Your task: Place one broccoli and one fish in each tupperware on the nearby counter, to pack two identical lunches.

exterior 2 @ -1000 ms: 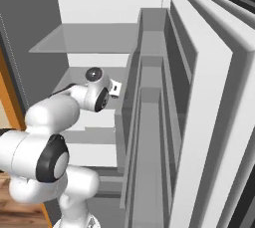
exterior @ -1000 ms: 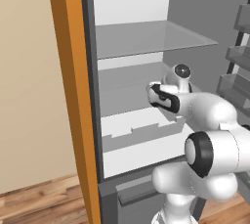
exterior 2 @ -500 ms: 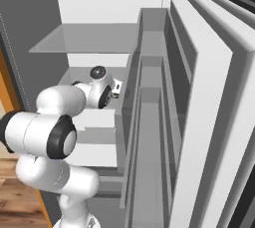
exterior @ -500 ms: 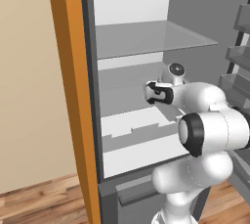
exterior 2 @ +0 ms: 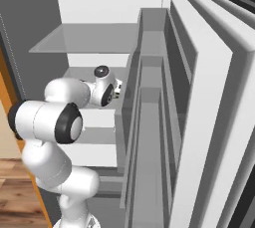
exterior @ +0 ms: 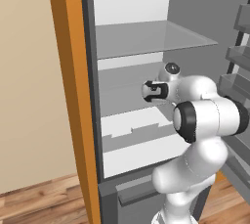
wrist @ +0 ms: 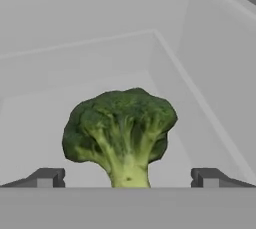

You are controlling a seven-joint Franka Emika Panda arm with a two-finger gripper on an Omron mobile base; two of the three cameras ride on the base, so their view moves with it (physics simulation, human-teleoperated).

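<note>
While the gripper (wrist: 127, 179) stands with its jaws spread wide and nothing between them, a broccoli (wrist: 120, 130) sits straight ahead of it, its pale stalk centred in the gap between the two dark fingertips (wrist: 47, 177). That head rests on a grey shelf floor inside the open fridge (exterior: 146, 37), close to the corner where the back wall meets a side wall. The step in hand looks like the first pick, so the sensible move is to keep this centring and ease forward until the fingertips flank the stalk or the lower part of the crown, then close. Gripping low on the stalk would likely hold firmer than squeezing the bushy florets, which may give and let the head twist. How far the broccoli lies from the fingertips cannot be judged.

From the hand view come the broccoli and its alignment with the jaws. Both base views show instead where the arm is working: the wrist reaches into the middle level of the fridge, beneath a glass shelf (exterior: 151, 37). The left base view adds the orange cabinet panel (exterior: 68, 96) beside the fridge and the wooden floor (exterior: 44, 201); the right base view adds the open door's racks (exterior 2: 149, 122) close by the wrist, something to mind when pulling back out.
</note>
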